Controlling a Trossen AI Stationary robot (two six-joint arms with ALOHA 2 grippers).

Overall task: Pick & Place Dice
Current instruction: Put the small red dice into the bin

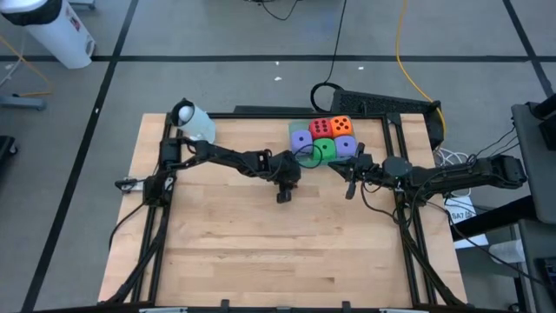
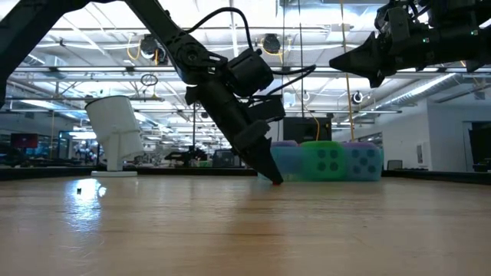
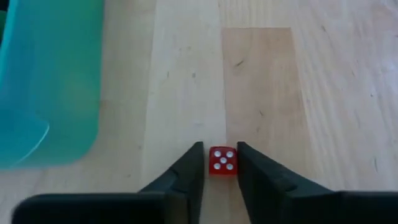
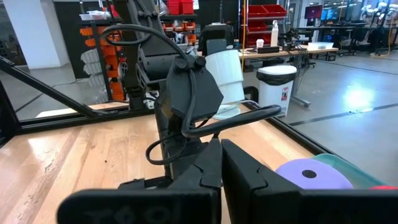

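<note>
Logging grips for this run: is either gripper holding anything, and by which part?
The left gripper has a small red die between its fingertips, by two opposite sides, on the table. The right gripper holds nothing.

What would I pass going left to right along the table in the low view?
White cup → left gripper tip down on the wood → blue die → green die → second blue die.

A small die (image 3: pixel 222 160) sits between the left claw's (image 3: pixel 221 163) fingers.
</note>
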